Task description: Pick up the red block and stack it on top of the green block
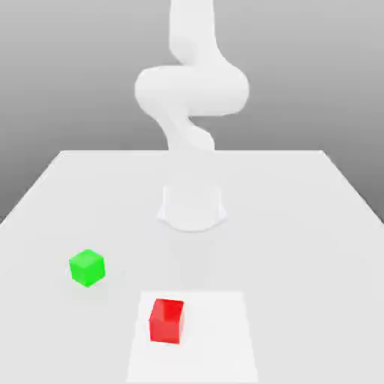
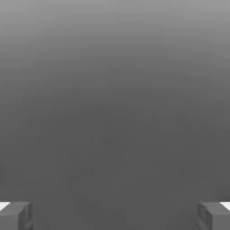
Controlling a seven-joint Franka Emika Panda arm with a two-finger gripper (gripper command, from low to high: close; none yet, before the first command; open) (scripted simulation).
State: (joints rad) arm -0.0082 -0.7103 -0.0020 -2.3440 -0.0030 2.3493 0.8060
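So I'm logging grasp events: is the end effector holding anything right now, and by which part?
Nothing is held. The end effector is open with bare space between its fingers; the red block and green block sit apart on the table.

I see flat, even, bright light on the white table [image 1: 315, 225]; the arm [image 1: 191, 90] washes out pale against grey. Shadows are faint. The hand view is a dim, smooth grey gradient.

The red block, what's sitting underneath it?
The red block rests on a lighter white square patch of the table. The part directly under the block is covered.
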